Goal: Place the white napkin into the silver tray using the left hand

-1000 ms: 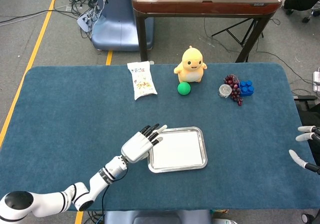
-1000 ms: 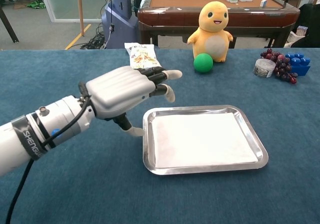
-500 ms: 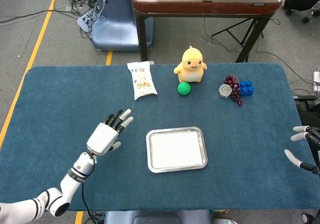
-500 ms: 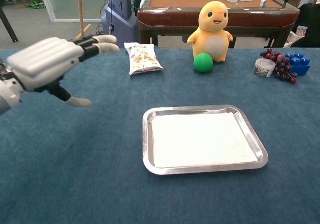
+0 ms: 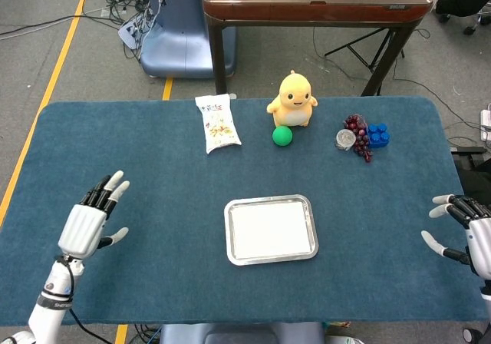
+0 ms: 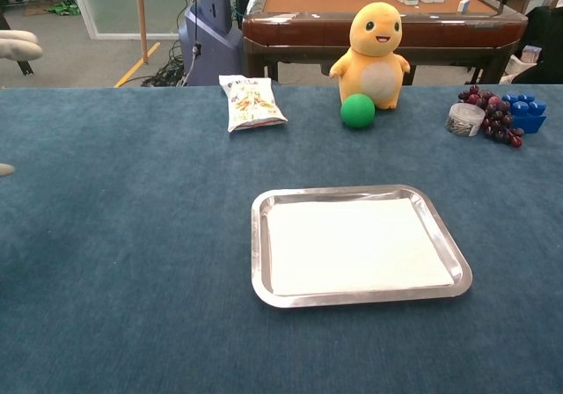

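Since the earlier frame the left hand [image 5: 86, 225] has pulled back to the tabletop's [image 5: 153, 198] near left edge, fingers apart and empty. Right hand [image 5: 468, 233] hovers at the right, fingers apart too. Napkin [image 6: 356, 244] lies flat inside the tray [image 6: 259, 253]. Little risk remains; a careless return sweep could knock the tray.

Tray [image 5: 229, 233] near the worktop [image 5: 153, 167] centre, towards the front edge; napkin [image 5: 271, 229] flat inside it. Left hand [image 5: 86, 225] over the worktop's left side, well apart from the tray. Right hand [image 5: 469, 235] at the right edge. Back row, left to right: snack packet [image 5: 216, 123], plush toy [image 5: 292, 99] with ball [image 5: 282, 135] just in front, small jar [image 5: 345, 138], grapes [image 5: 358, 134], block [image 5: 377, 135].
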Tool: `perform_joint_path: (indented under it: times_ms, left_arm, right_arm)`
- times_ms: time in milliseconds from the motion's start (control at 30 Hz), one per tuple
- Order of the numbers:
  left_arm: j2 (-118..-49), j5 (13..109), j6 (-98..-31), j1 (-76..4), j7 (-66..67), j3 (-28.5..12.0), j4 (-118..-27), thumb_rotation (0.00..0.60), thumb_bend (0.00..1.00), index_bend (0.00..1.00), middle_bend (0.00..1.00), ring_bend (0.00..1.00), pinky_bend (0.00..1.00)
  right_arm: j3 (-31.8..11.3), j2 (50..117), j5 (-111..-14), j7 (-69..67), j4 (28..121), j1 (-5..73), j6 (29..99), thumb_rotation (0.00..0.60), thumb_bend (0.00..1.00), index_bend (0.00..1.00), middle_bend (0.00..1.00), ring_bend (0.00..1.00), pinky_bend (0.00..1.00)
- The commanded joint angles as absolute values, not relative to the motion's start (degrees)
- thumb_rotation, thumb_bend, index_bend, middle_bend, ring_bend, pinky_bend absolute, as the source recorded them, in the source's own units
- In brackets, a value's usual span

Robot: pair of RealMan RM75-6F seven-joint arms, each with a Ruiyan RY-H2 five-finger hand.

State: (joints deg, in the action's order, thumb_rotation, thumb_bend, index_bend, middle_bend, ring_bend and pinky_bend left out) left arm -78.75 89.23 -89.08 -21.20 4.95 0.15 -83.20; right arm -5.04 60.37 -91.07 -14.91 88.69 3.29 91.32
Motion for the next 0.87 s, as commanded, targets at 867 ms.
perform_joint_path:
  times_ms: [867]
  left_arm:
    - [-71.9, 88.4, -97.5, -8.1, 1.1, -0.5, -88.6, 0.600, 0.14, 0.10, 0.19, 0.12, 0.18]
  right_arm:
    - [-4.5, 62.3, -89.2, -8.6, 89.0, 6.5, 84.8, 0.600, 0.21, 0.49, 0.35, 0.27, 0.38]
